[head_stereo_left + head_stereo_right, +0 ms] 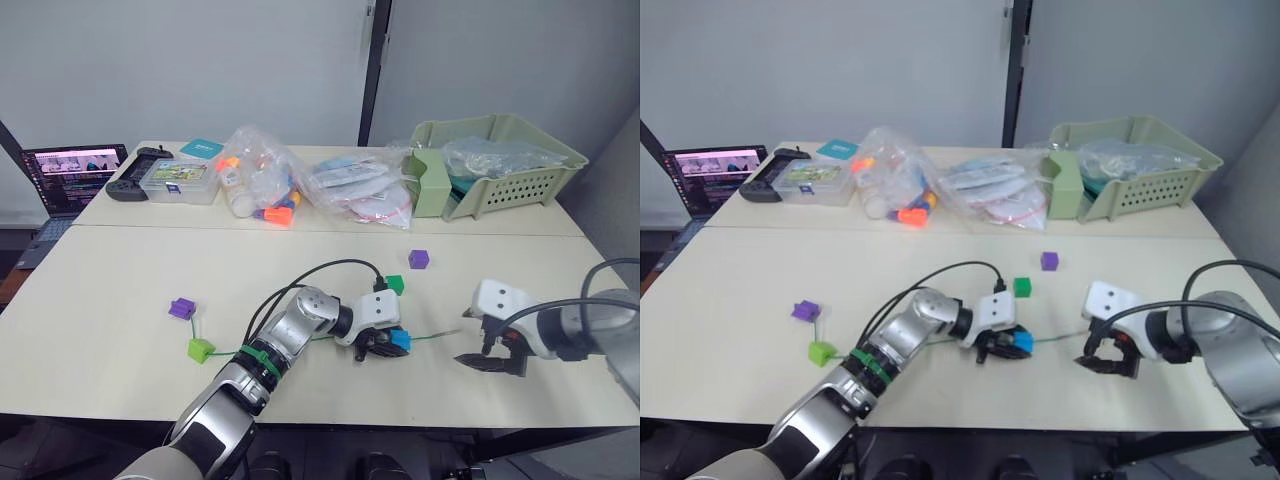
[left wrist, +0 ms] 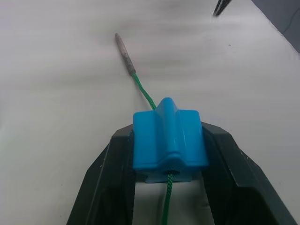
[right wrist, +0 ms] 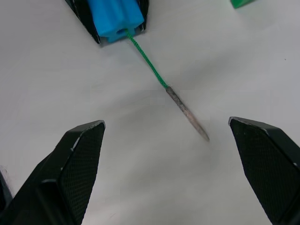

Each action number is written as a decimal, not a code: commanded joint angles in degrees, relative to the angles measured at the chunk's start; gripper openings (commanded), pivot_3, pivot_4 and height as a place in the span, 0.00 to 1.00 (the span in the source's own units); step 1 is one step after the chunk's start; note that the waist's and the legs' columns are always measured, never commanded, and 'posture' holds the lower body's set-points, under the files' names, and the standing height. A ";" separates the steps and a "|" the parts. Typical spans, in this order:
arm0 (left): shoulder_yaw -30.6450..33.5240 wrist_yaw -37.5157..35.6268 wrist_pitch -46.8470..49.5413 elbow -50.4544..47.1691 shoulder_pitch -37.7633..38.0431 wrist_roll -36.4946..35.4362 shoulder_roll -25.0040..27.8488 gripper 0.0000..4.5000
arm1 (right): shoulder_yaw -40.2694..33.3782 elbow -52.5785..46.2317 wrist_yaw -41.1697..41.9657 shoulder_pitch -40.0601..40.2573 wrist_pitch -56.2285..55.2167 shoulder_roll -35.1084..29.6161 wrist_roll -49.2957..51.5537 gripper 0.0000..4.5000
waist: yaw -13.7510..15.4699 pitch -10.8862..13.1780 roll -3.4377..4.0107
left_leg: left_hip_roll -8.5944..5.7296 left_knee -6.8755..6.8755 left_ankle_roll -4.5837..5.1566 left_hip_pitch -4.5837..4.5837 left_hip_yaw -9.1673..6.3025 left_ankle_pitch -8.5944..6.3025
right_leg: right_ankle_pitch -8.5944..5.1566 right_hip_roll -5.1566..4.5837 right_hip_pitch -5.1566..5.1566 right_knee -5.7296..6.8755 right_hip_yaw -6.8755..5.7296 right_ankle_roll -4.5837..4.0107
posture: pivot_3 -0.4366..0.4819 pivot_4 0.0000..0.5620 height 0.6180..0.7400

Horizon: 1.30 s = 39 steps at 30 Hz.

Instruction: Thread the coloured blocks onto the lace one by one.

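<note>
Left gripper (image 2: 168, 161): fingers clamped on blue block (image 2: 168, 138), green lace (image 2: 144, 93) already through hole, stiff tip (image 3: 187, 114) lying flat on table (image 1: 100, 300) just right of block.
Right gripper (image 3: 168, 154): fingers wide apart, straddling tip, not touching.
Risk: tip flat on surface, pinch may miss or skid; pull could drag lace back out if block shifts.
Unthreaded: dark green block (image 1: 395, 284), purple block (image 1: 418, 259) farther; second purple block (image 1: 182, 308), lime block (image 1: 201, 349) left already on lace.
Writing: none legible.
</note>
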 commanded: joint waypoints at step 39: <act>12.00 -11.29 0.04 -25.34 12.23 -5.63 31.89 0.31 | 9.09 7.30 10.09 -14.91 -3.34 3.41 -2.87 0.00 | -0.30 0.00 0.05 | 0.08 -0.11 0.01 0.16 -0.10 -0.01 | 0.04 -0.05 0.01 0.02 0.02 -0.04 | 0.48 0.27 0.98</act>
